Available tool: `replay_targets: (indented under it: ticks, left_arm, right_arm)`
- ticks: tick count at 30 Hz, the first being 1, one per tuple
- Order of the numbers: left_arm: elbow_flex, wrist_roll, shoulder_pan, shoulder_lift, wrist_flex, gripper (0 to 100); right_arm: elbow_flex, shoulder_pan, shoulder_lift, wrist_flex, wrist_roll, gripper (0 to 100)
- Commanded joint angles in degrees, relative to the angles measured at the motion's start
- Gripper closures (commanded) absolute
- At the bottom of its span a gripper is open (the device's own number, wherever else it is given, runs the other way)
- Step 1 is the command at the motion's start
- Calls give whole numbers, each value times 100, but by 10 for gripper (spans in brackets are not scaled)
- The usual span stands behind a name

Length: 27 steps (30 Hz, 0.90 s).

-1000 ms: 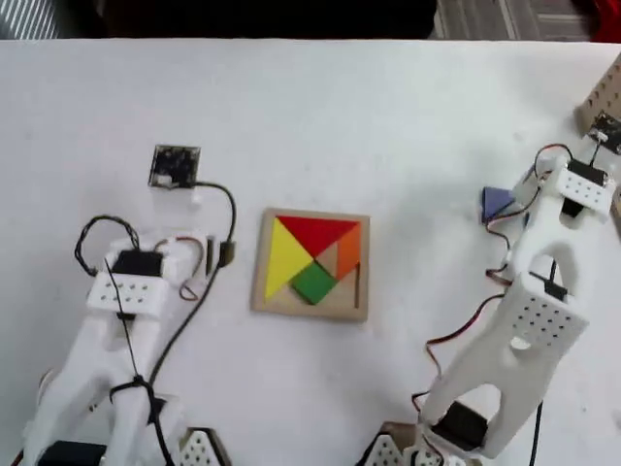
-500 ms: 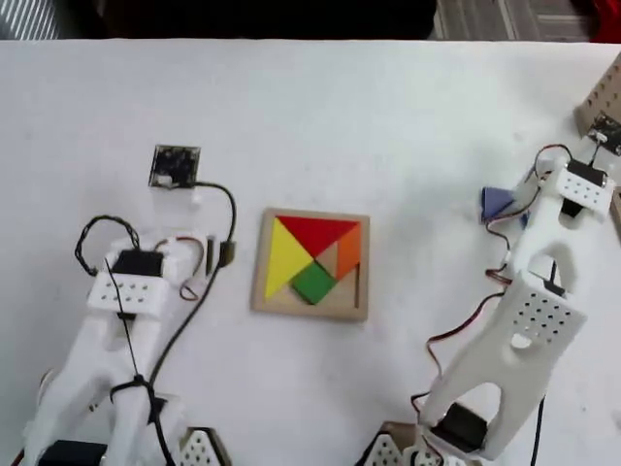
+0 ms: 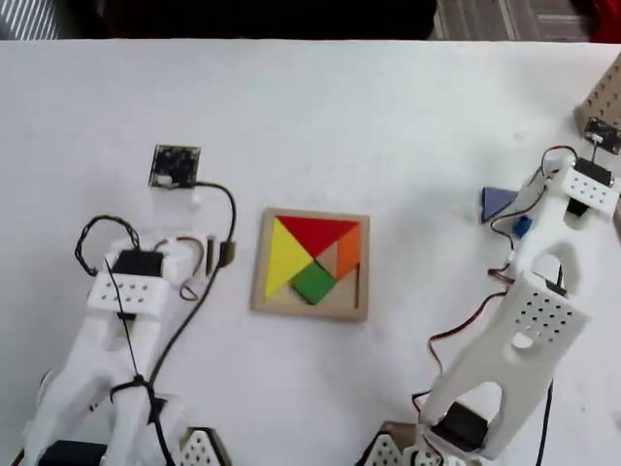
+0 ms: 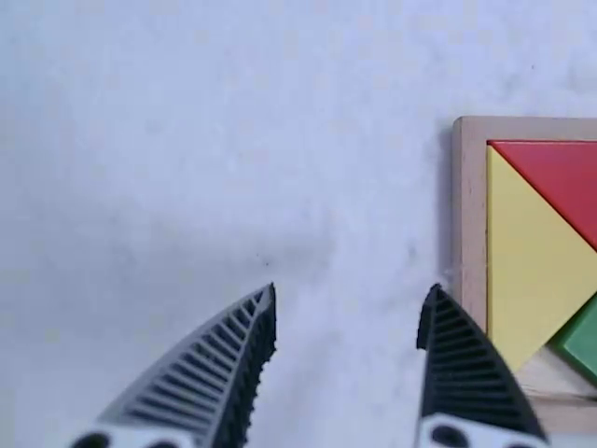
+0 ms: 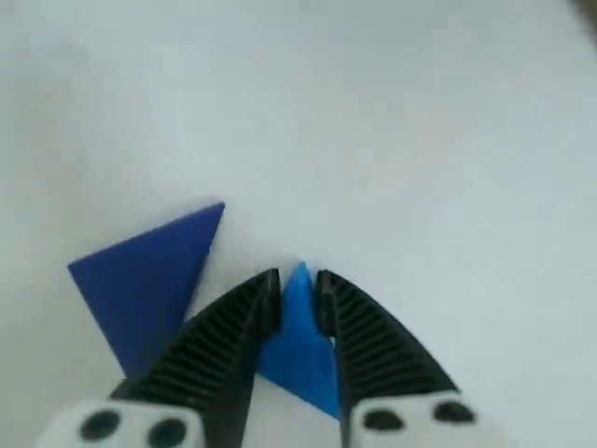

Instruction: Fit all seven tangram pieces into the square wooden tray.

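Right gripper (image 5: 297, 283) clamped on small blue piece (image 5: 300, 364), well apart from tray (image 3: 310, 309).
You have that piece pinched just beside the dark blue triangle (image 5: 145, 280); your left gripper (image 4: 347, 303) hangs with jaws spread, next to the tray's left rim.

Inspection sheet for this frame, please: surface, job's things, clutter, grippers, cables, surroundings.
Surface: white table.
Job's things: square wooden tray holds a red triangle, yellow triangle, green square and orange piece, floor partly bare; dark blue triangle on the table near the right arm.
Clutter: small black circuit board; perforated tan panel at the table's edge.
Grippers: left gripper open beside the tray; right gripper shut on a small light blue piece.
Cables: black cable from the board; red and black wires on the right arm.
Surroundings: dark strip beyond the far edge.
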Motion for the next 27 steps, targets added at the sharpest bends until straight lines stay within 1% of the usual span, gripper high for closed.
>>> replay_targets:
  ticks: [1, 4, 9, 13, 16, 21, 24, 27]
  left_arm:
    - [-290, -53, -31, -4, -132, 744]
    - [-290, -53, -31, -4, -132, 744]
    - [-290, -53, -22, -4, -132, 744]
    - [-290, -53, -22, -4, -123, 744]
    - [-290, -53, -13, -13, -105, 744]
    - [-290, -53, -4, -13, -97, 744]
    - [-264, -53, 145, -13, -79, 741]
    - [-290, -53, 505, -22, 105, 740]
  right_arm:
    - [44, -163, -611, 629, 97, 981]
    - [53, -268, -1095, 1182, 246, 981]
    - [62, -532, -1710, 2088, 273, 981]
    - [185, -778, -2158, 2554, 273, 981]
    - [738, -1015, -2712, 2501, 246, 981]
    - [2154, -1262, -3925, 1921, 229, 981]
    - [3068, -1138, -4743, 1622, 264, 981]
    - [4062, -760, -5552, 1297, 281, 978]
